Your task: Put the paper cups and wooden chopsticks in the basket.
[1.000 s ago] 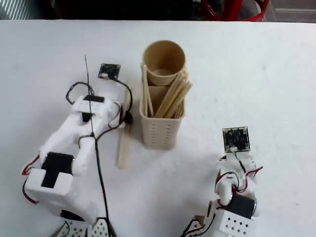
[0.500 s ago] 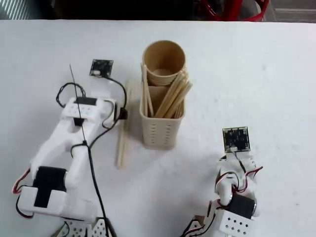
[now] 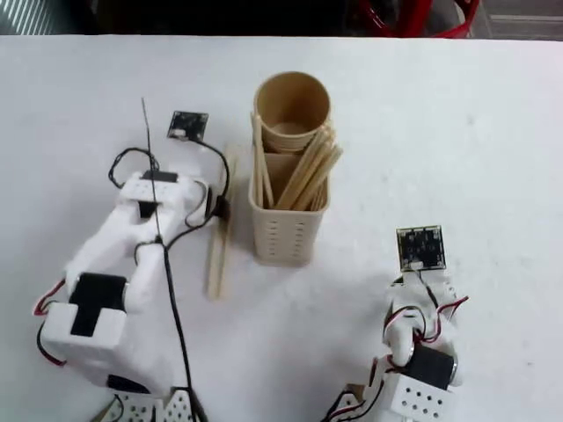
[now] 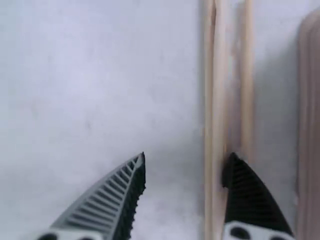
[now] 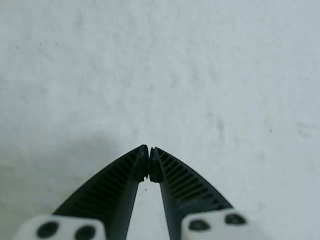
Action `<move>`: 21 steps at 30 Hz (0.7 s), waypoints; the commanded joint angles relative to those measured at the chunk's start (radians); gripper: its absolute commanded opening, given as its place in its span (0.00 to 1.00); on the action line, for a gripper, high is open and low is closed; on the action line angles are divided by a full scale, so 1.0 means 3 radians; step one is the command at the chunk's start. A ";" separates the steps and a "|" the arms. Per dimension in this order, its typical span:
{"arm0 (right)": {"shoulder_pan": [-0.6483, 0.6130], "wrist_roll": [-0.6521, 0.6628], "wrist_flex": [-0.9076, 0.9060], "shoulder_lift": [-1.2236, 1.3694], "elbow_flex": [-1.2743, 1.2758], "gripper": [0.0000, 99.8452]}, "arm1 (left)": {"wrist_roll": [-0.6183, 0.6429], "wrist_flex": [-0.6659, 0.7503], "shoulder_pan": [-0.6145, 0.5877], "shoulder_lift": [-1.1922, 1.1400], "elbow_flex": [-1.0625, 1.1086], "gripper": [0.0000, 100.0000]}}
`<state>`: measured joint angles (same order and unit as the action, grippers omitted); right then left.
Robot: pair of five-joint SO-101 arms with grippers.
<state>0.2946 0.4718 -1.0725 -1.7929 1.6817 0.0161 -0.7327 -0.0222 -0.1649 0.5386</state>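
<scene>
Cups, chopsticks inside basket; loose chopsticks on table just left of basket.

We see pale, matt bare wood in the chopsticks, matt paper cups, and a dull plastic basket (perforated, cream-coloured walls).

White table before dark room

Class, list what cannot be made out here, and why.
High view: how many paper cups are nested in the basket; the top cup covers the rest.
High view: the left arm covers part of the loose chopsticks.
Left wrist view: their count, blurred; ends cut off.
</scene>
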 commanded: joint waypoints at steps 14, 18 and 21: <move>0.0028 0.0005 -0.0018 -0.0008 0.0031 0.02 | -0.0041 -0.0118 -0.0120 0.0023 -0.0286 0.23; 0.0028 0.0005 -0.0018 -0.0008 0.0031 0.02 | -0.0036 -0.0174 -0.0141 0.0023 -0.0332 0.23; 0.0028 0.0005 -0.0018 -0.0008 0.0031 0.02 | -0.0036 -0.0169 -0.0212 0.0023 -0.0343 0.23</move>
<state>0.2946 0.4718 -1.0725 -1.7929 1.6817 0.0161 -0.7802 -0.0606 -0.1649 0.4849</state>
